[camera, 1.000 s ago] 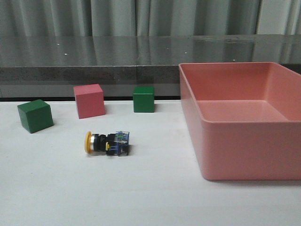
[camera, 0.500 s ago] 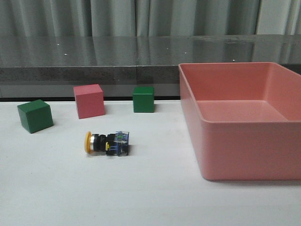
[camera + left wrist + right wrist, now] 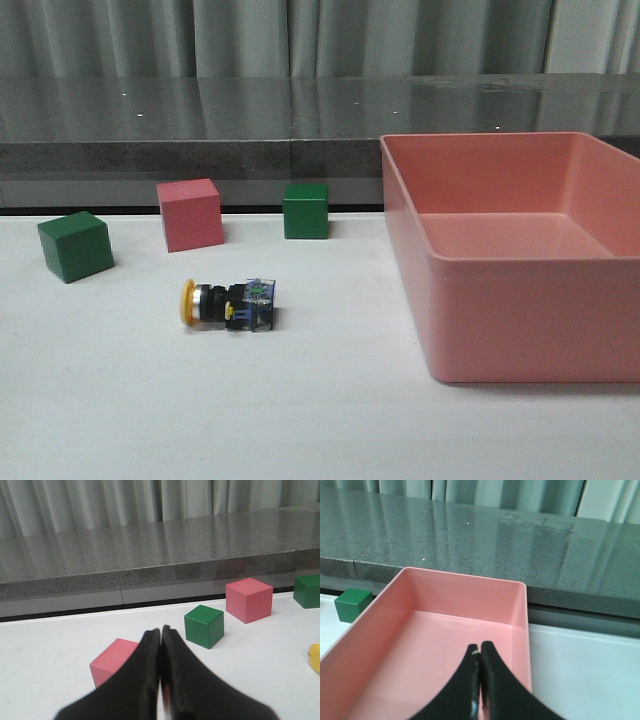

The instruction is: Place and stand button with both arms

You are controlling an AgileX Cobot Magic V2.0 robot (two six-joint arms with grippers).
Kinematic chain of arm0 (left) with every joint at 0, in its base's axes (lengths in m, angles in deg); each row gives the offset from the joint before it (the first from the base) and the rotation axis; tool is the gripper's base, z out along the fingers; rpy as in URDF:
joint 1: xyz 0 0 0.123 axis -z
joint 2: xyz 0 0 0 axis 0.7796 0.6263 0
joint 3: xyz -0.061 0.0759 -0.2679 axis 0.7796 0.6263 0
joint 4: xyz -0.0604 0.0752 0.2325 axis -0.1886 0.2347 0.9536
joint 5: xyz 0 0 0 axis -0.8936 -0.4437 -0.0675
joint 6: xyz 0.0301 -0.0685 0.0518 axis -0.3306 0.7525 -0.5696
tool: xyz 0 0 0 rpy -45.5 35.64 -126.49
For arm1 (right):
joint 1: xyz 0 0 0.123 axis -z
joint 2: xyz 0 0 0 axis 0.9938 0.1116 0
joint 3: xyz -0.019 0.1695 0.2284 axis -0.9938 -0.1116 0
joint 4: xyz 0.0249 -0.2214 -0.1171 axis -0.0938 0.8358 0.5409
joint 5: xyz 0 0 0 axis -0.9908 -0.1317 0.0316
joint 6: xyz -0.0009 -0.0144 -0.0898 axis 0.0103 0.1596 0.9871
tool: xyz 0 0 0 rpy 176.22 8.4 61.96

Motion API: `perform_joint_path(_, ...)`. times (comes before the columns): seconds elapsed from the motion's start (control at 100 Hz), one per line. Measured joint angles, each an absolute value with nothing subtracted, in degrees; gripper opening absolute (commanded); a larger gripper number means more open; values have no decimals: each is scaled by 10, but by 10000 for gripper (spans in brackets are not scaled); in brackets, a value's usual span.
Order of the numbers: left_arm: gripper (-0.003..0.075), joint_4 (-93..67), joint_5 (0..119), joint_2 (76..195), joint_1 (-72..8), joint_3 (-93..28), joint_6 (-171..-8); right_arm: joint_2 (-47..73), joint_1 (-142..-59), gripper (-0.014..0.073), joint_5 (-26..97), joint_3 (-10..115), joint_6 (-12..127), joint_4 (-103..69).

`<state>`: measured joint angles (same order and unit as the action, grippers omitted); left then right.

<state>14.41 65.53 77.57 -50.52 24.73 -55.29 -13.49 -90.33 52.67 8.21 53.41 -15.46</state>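
**Button on its side, both grippers pinched closed with nothing in them**

On my front feed the small push-button switch with its yellow mushroom cap, black barrel and clear-bluish base block [image 3: 229, 304] lies on its side on the white table [image 3: 300, 420], cap to the left, base to the right. No arm shows in that feed.

Behind it I count three blocks near the table's far edge: a green cube at far left [image 3: 75, 245], a pink cube [image 3: 189, 214] and a second, smaller-looking green cube [image 3: 305, 210]. All sit well apart from the button. The large salmon-pink plastic bin [image 3: 505, 250] fills the right side of the table; I see nothing inside it.

My left wrist feed shows the left gripper [image 3: 161, 645] with its black fingers pressed together, gripping nothing. One more pink cube [image 3: 114, 661] sits just beyond the fingertips, partly hidden by them, and only a sliver of the yellow cap shows at the frame's edge [image 3: 314, 657].

My right wrist feed has the right gripper [image 3: 479, 662] clenched the same way, empty, hanging over the pink bin's interior.

The tabletop is plain matte white. Beyond it runs a grey speckled stone ledge [image 3: 200, 120], glossy on top, with pale grey-green pleated curtains [image 3: 250, 35] behind
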Motion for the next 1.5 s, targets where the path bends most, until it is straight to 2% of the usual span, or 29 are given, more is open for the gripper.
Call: perform_joint_path(1.5,-20,144,655,776,-505,247,-553,-153,-903,-113,472,64,534,-155)
